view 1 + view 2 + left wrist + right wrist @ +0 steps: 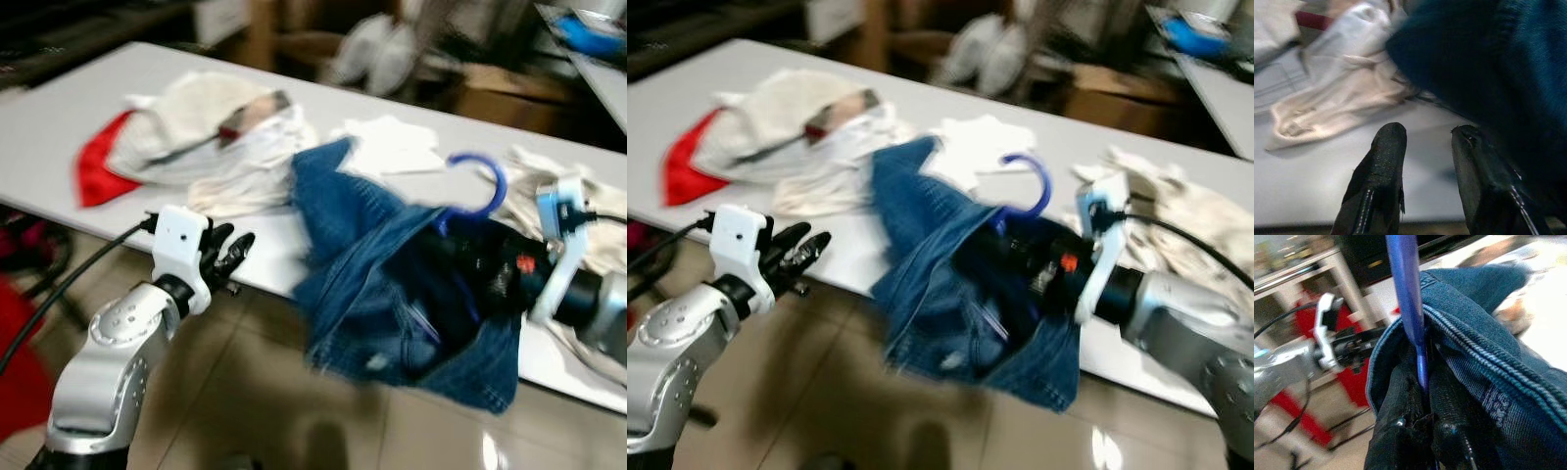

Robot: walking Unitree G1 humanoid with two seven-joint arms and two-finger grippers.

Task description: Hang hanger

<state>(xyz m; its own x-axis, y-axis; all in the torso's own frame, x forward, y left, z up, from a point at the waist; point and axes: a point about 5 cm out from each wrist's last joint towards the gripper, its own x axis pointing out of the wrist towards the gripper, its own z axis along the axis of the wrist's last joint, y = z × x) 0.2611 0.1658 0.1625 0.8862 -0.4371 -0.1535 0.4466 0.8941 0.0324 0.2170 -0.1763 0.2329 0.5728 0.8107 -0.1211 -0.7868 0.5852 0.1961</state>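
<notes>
The right claw (1034,259) is pinching a stiff blue hanger (480,186), floppy jeans (392,284) dragging heavily beneath; the left claw (227,257) is spread beside them.

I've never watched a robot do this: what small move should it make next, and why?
Probably lift the right gripper a little: its fingers are shut on the blue hanger, but the denim garment still drapes over the white table edge. The left gripper waits open nearby.

Right pincer (1422,431) clamped on blue hanger (1406,298); denim garment (1488,362) draped around both.
</notes>
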